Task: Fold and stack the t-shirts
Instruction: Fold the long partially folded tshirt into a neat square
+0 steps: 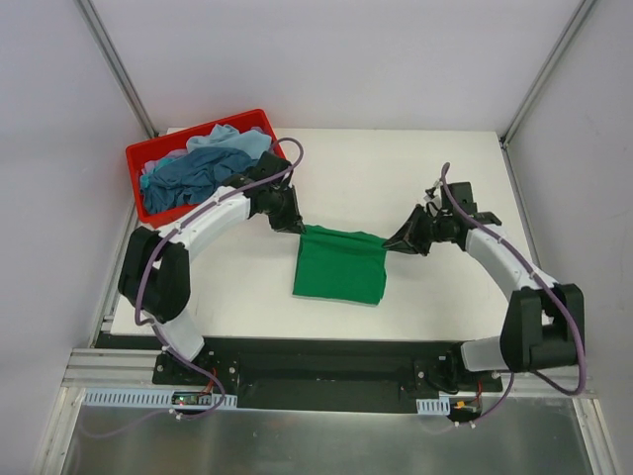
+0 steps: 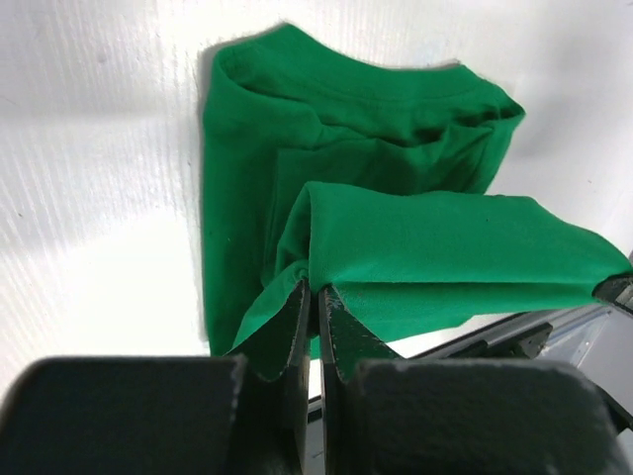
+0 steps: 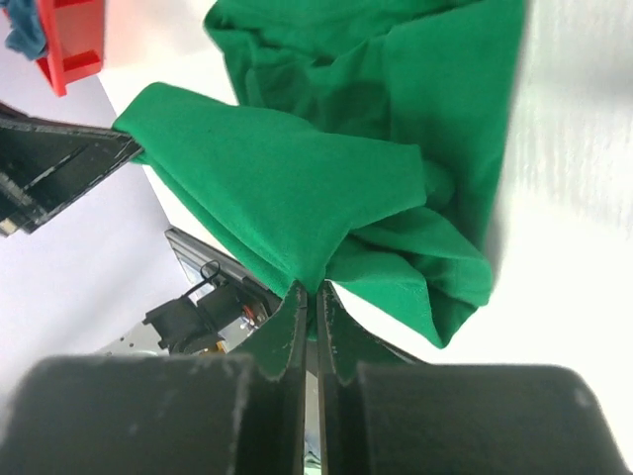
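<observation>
The bright green t-shirt [image 1: 340, 265] lies partly folded on the white table in the top view. My left gripper [image 1: 294, 224] is shut on its far left corner, and in the left wrist view [image 2: 317, 290] the green fabric [image 2: 435, 247] is pinched between the jaws. My right gripper [image 1: 396, 240] is shut on its far right corner; the right wrist view [image 3: 314, 288] shows the shirt [image 3: 287, 188] clamped and lifted between both grippers. A dark teal-blue shirt [image 1: 198, 176] and a pale blue shirt [image 1: 223, 139] lie bunched in the red bin.
The red plastic bin [image 1: 150, 154] stands at the table's far left corner, also glimpsed in the right wrist view [image 3: 74, 40]. Bare white table [image 1: 396, 178] surrounds the green shirt. The black base rail [image 1: 316, 361] runs along the near edge.
</observation>
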Motion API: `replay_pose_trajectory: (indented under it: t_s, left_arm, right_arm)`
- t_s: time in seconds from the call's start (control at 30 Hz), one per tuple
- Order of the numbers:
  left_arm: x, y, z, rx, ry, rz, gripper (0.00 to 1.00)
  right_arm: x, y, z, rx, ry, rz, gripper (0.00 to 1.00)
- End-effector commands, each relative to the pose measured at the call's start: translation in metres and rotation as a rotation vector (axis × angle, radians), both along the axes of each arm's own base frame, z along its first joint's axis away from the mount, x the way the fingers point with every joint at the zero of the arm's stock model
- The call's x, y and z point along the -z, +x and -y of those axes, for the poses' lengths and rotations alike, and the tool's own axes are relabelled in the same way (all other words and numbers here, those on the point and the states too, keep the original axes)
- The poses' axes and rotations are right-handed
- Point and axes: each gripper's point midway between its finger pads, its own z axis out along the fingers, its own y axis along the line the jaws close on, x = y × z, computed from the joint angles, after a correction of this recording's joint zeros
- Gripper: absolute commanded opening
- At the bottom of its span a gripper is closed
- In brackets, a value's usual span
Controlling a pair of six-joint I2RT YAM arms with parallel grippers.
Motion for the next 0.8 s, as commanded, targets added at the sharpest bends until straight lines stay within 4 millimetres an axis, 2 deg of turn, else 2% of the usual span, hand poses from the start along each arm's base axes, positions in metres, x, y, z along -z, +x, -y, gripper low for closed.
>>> replay_pose_trajectory:
  t_s: [0.0, 0.27, 0.43, 0.47, 0.53, 0.6, 0.63, 0.67, 0.73, 0.77]
  left_arm:
    - [0.006, 0.026, -0.024, -0.063, 0.099, 0.035, 0.0]
    - [0.032, 0.048, -0.025, -0.062, 0.108, -0.02, 0.0]
    - [0.043, 0.06, -0.022, -0.055, 0.114, -0.031, 0.15]
    - [0.042, 0.063, -0.021, -0.051, 0.11, -0.028, 0.2]
    - [0.037, 0.068, -0.019, -0.037, 0.105, -0.008, 0.36]
    - [0.025, 0.071, -0.018, -0.033, 0.096, 0.023, 0.57]
    - [0.017, 0.07, -0.018, -0.031, 0.088, 0.038, 0.71]
    - [0.005, 0.068, -0.018, -0.027, 0.07, 0.059, 0.82]
    - [-0.009, 0.059, -0.015, -0.012, 0.045, 0.079, 0.97]
    - [-0.013, 0.054, -0.012, -0.002, 0.033, 0.082, 0.99]
  right_arm:
    - [0.007, 0.033, 0.007, 0.01, -0.032, 0.048, 0.01]
    - [0.039, 0.066, 0.007, 0.035, -0.03, 0.012, 0.01]
    - [0.058, 0.086, 0.015, 0.081, -0.078, 0.01, 0.04]
    - [0.059, 0.09, 0.015, 0.089, -0.086, 0.013, 0.09]
    - [0.056, 0.099, 0.018, 0.105, -0.103, 0.04, 0.26]
    - [0.046, 0.105, 0.018, 0.104, -0.104, 0.073, 0.54]
    - [0.036, 0.107, 0.017, 0.097, -0.105, 0.105, 0.72]
    - [0.028, 0.106, 0.017, 0.091, -0.115, 0.128, 0.96]
    - [0.013, 0.096, 0.016, 0.061, -0.157, 0.178, 0.96]
    - [0.007, 0.088, 0.012, 0.041, -0.16, 0.201, 0.96]
